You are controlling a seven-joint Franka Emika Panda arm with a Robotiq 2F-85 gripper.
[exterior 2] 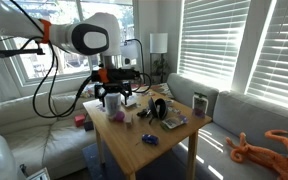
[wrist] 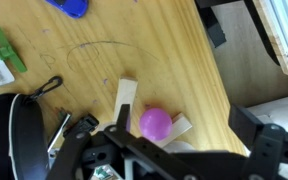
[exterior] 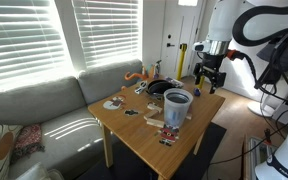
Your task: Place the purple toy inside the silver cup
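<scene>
Overhead, the tool (wrist: 169,138) hangs spread wide above the purple toy (wrist: 155,122), near the table (wrist: 154,60) edge.

- One wooden table (exterior: 144,140) shows in both exterior views.
- One robot arm (exterior 2: 89,38) reaches over the table's edge.
- One silver cup (exterior: 177,107), the tallest item on the table.
- One low dark case (exterior: 159,88), also seen at the edge of the wrist view.
- One purple toy (wrist: 155,122), round, counted in the wrist view.
- Two pale wooden strips (wrist: 126,100), one on either side of that toy.
- One blue piece (wrist: 69,7) and one green piece (wrist: 6,50).
- One orange toy (exterior 2: 264,148), on the sofa cushion.
- One floor lamp (exterior 2: 158,42), by the window.
</scene>
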